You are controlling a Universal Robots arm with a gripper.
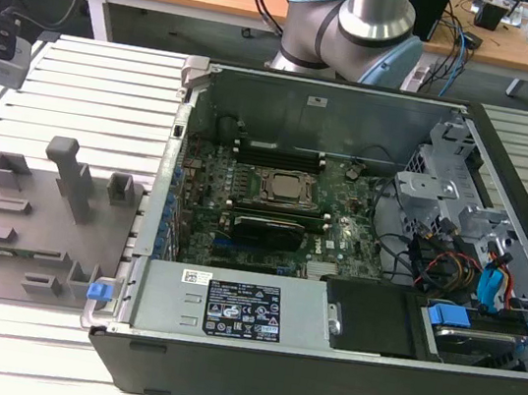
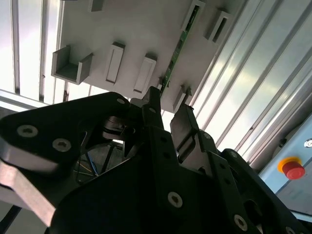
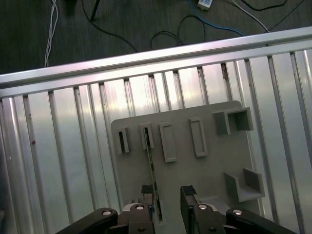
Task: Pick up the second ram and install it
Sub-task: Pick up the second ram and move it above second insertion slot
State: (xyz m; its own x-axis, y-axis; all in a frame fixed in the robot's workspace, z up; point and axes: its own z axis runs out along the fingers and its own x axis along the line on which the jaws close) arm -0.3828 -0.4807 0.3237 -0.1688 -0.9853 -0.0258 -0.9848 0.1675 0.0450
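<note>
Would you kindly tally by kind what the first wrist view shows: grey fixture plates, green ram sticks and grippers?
Grey fixture plate: 1
Green ram stick: 1
Gripper: 1
Total: 3

Hand (image 2: 168, 102) spread, at 2nd ram (image 2: 178, 47).

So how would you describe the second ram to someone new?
Find the grey holder plate on the slatted metal table. The second ram stands on edge in it, right by the open gripper. It is the only thin green strip among grey brackets.
</note>
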